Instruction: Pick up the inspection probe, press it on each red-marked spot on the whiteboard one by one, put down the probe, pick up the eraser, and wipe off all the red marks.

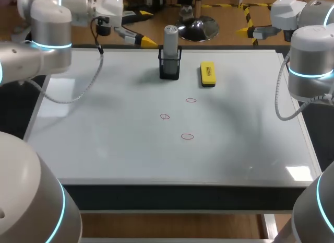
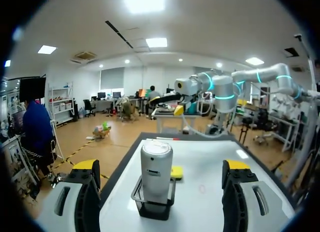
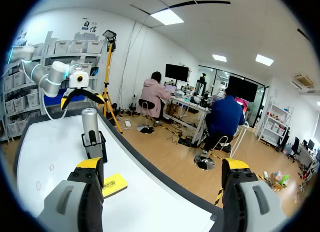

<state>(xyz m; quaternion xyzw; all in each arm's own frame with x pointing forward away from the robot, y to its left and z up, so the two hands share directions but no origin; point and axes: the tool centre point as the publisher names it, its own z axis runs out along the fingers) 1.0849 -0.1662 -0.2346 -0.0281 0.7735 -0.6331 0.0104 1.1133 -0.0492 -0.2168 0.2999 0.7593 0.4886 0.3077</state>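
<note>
Fingers spread wide on left gripper [image 2: 161,168] and right gripper [image 3: 162,167] alike, the inspection probe [image 1: 170,40] stands in its holder [image 1: 169,69] ahead of the left: rigid, smooth, probably light, so pinch the exposed upper barrel.

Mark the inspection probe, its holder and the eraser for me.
inspection probe [image 1: 171,38]: head view, on its grey upper body.
holder [image 1: 170,69]: head view, on its black front side.
eraser [image 1: 207,74]: head view, middle of its yellow top.

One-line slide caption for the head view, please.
Probe upright in its holder, yellow eraser beside it, three red marks on the whiteboard, left gripper and right gripper open at the far edge.
</note>
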